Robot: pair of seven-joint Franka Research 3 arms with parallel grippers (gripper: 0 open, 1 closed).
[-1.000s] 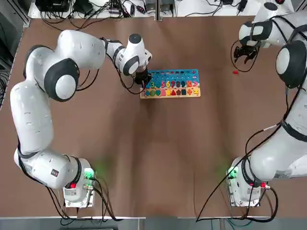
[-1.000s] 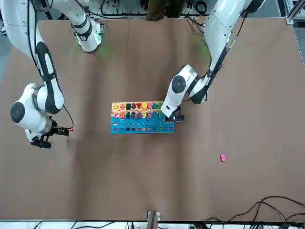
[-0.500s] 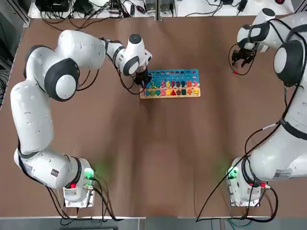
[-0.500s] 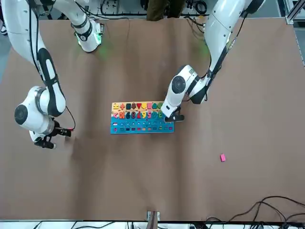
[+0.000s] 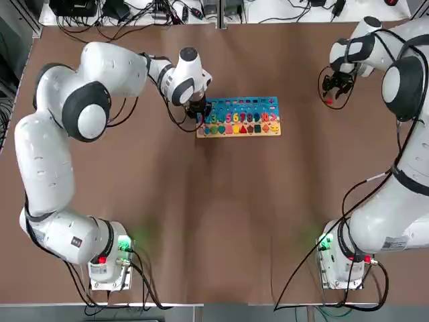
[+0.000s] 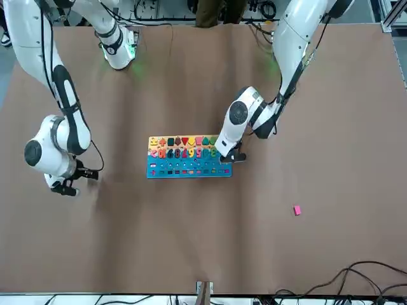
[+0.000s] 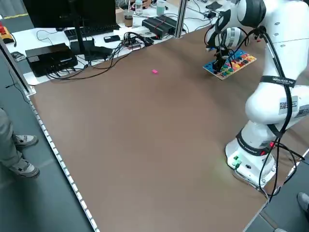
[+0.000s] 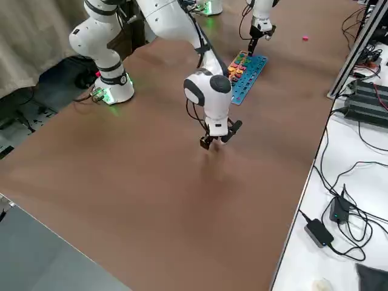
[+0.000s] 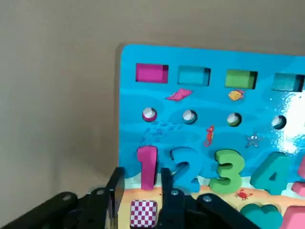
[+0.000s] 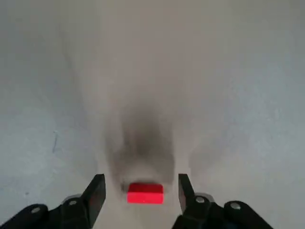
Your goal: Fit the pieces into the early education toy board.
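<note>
Left end effector (image 9: 139, 191): black two-finger type, poised over the left end of the small flat rectangular puzzle board (image 5: 238, 115); fingers parted either side of the pink number one (image 9: 147, 166), not clamped on it, nothing held.

Right end effector (image 10: 141, 193): low over the brown desk (image 5: 221, 215) on the robot's right, well apart from the board; fingers spread, straddling a small red flat block (image 10: 145, 193) that lies on the desk between them, with gaps on both sides.

Board: blue upper half with coloured rectangular slots and a row of multicoloured numbers; tan wooden strip with coloured shapes, including a red-and-white checkered square (image 9: 143, 212). Lies flat near the desk's far middle.

Loose piece: one small pink block (image 6: 297, 210) alone on the desk, beyond the board's left end and well clear of it.
</note>
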